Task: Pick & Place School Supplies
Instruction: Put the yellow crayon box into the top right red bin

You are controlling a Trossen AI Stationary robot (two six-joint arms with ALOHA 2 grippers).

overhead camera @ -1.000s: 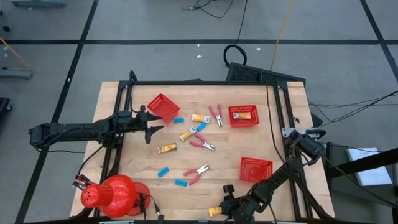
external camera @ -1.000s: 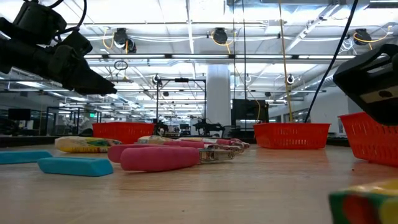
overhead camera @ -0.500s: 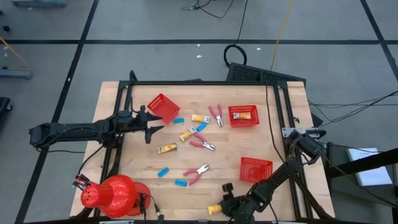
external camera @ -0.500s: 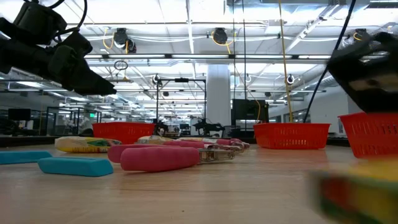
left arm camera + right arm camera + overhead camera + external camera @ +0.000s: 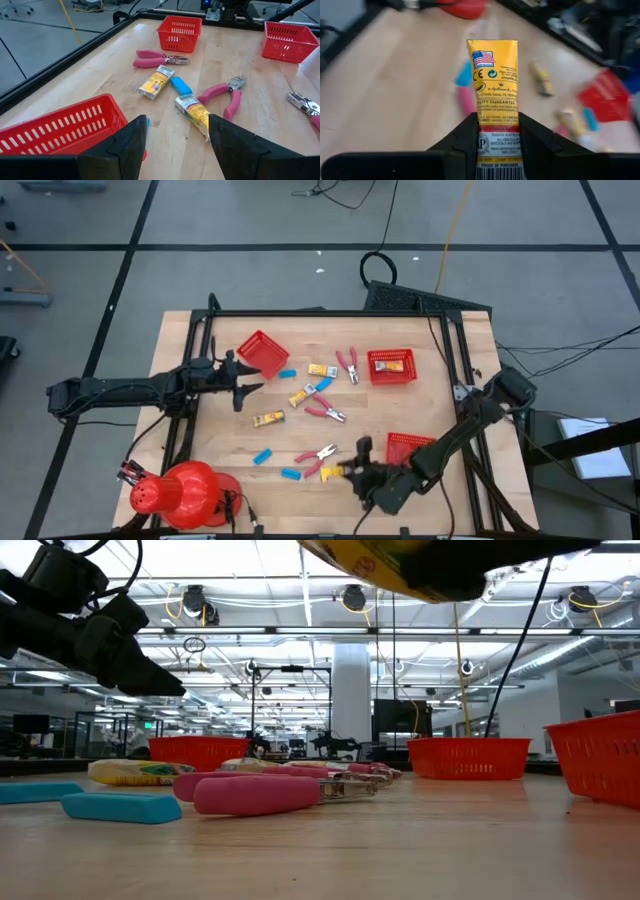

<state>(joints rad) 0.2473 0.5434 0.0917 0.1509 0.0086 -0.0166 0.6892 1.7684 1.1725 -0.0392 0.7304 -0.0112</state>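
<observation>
My right gripper [image 5: 348, 472] hangs over the table's near middle, shut on a yellow-and-white packet [image 5: 492, 85], which also shows at the top of the low view [image 5: 400, 560]. My left gripper [image 5: 175, 150] waits open above the table's left side, beside a red basket [image 5: 262, 352]. On the wood lie several more supplies: light-blue erasers [image 5: 262, 456], yellow packets [image 5: 268, 419] and red-handled pliers [image 5: 318, 455], each flat on its side. One packet rests inside the far right basket [image 5: 391, 366]. My right gripper pinches the yellow packet by its lower printed end [image 5: 492, 137] between the two fingers [image 5: 465, 142]. The rest of the packet sticks out forward past the fingertips. The packet is lifted clear of the table.
A third red basket [image 5: 412, 450] stands at the near right, close behind my right arm. A red cone-shaped object [image 5: 180, 492] sits at the near left corner. Bare wood lies between the pliers and the near edge.
My right gripper has risen from the table's near edge and moved toward the far side, to beside the near pliers. The yellow packet has come with it, lifted off the wood and now clear of it. The left arm has kept still.
</observation>
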